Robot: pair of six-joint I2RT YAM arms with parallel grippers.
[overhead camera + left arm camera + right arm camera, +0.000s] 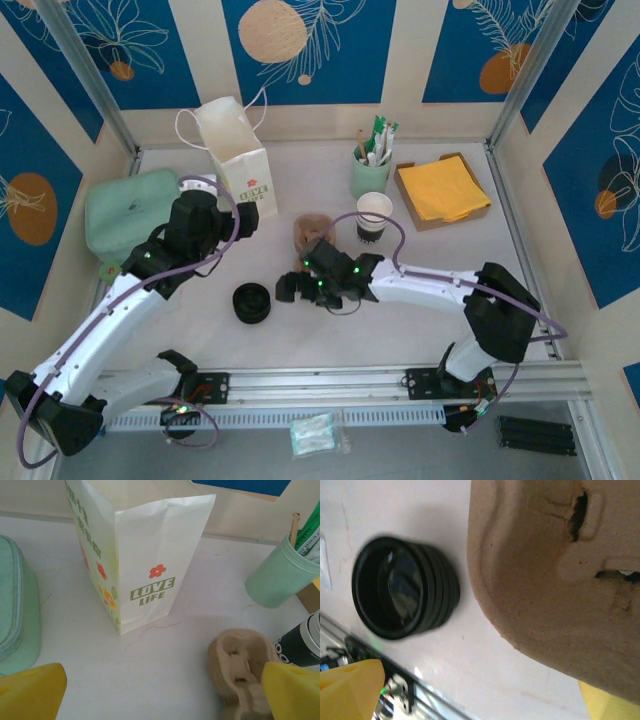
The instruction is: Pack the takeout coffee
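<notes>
The takeout coffee (374, 215), a white paper cup with a black lower band, stands upright and lidded right of centre. In the left wrist view the takeout coffee (300, 645) shows at the right edge. A brown pulp cup carrier (312, 232) lies just left of it. My right gripper (305, 290) hovers open near the carrier's front edge; in its wrist view the carrier (560, 580) looms close above the right gripper (480, 695), with nothing between the yellow fingertips (350, 690). My left gripper (248, 215) is open and empty beside the white paper bag (240, 160).
A round black container (252, 302) sits front centre. A mint-green cup of stirrers (370, 170) stands behind the coffee. Yellow napkins in a cardboard tray (442, 190) lie at the right, and a green pouch (130, 215) at the left. Metal frame rails border the table.
</notes>
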